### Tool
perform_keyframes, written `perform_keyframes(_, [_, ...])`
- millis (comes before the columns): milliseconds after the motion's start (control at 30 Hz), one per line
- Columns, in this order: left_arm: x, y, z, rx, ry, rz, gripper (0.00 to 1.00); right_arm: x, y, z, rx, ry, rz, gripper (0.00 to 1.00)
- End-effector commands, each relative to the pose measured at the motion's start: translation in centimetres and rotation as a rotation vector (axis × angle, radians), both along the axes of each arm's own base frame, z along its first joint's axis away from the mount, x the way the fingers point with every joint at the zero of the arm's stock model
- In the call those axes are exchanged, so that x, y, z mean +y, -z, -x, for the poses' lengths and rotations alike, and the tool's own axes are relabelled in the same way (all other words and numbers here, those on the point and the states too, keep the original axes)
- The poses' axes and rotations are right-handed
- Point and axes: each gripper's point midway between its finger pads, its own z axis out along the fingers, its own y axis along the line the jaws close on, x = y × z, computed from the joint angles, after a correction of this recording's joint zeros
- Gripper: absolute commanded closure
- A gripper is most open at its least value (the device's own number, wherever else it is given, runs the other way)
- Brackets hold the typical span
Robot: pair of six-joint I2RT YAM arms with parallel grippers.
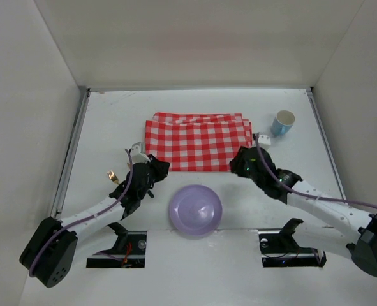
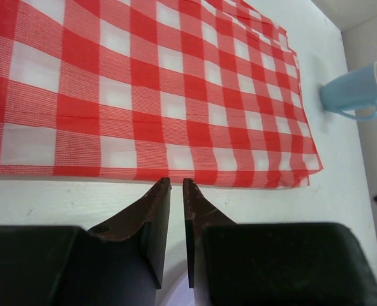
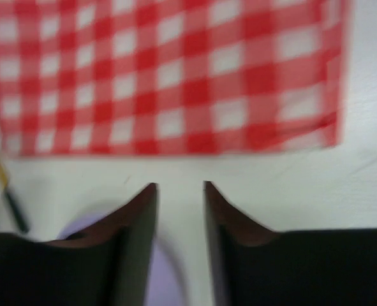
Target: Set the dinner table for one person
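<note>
One flat, plain white dinner table [image 1: 111, 121] was noted, thin metal rails [image 1: 71, 153] along its sides; left gripper [image 2: 177, 182] stood narrowly parted, right gripper [image 3: 180, 186] wider, both empty.

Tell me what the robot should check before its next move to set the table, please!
1. Checked cloth spread out: not ok, it lies folded on the table.
2. Left end effector empty: ok, fingers nearly together, nothing between them.
3. Right end effector empty: ok, fingers apart.
4. Both end effectors at the cloth's near edge: ok, not touching it.
5. Purple plate off the cloth: ok.
6. Blue cup off the cloth: ok, beside its right end.
</note>
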Motion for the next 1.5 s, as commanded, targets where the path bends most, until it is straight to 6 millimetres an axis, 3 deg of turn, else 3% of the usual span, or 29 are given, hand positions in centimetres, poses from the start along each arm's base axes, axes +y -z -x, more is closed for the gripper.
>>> perform_keyframes(0, [0.7,-1.9,-0.9,-0.088,-0.041,0.023,0.86,3.4,2.6,4.9,0.110,-0.229,0.030,0.50])
perform_keyframes(100, [1.3,-1.9,-1.0,-0.094,-0.083,0.026,0.84,4.9,4.9,8.2,0.208,-0.328,0.039,0.43])
perform_keyframes(200, [1.5,-2.5,-1.0,-0.112,-0.094,0.051,0.81,5.8,7.0,9.9,0.273,-0.384,0.085,0.42])
perform_keyframes(333, [2.6,-2.7,-0.9,-0.132,-0.128,0.057,0.79,6.2,9.6,10.3,0.334,-0.398,0.145,0.44])
perform_keyframes(467, [3.9,-1.8,-1.3,-0.104,-0.179,0.040,0.77,8.0,9.7,10.3,0.317,-0.438,0.140,0.47])
perform_keyframes(533, [5.0,-1.4,-1.9,-0.077,-0.226,0.023,0.71,8.1,9.1,9.8,0.288,-0.425,0.130,0.47])
perform_keyframes(733, [7.1,0.2,-2.4,0.011,-0.327,-0.015,0.66,6.6,6.1,6.2,0.173,-0.313,0.017,0.39])
perform_keyframes(867, [9.8,1.6,-2.5,0.087,-0.449,-0.019,0.61,1.4,5.6,1.7,0.131,-0.059,0.000,0.37])
perform_keyframes(1000, [10.4,2.7,-3.1,0.142,-0.483,-0.009,0.60,-3.7,5.9,-1.7,0.122,0.150,-0.020,0.38])
perform_keyframes(1100, [10.7,3.6,-3.7,0.176,-0.510,0.004,0.61,-6.3,6.1,-3.5,0.123,0.252,0.005,0.37])
perform_keyframes(1167, [11.0,4.4,-4.0,0.207,-0.531,0.003,0.61,-6.6,6.3,-4.6,0.139,0.260,0.015,0.37])
perform_keyframes(1300, [10.5,5.5,-4.5,0.238,-0.526,0.023,0.62,-5.3,7.6,-6.4,0.183,0.214,0.027,0.38])
perform_keyframes(1467, [9.2,6.1,-4.9,0.250,-0.472,0.036,0.65,-4.7,8.9,-7.3,0.216,0.213,0.026,0.56])
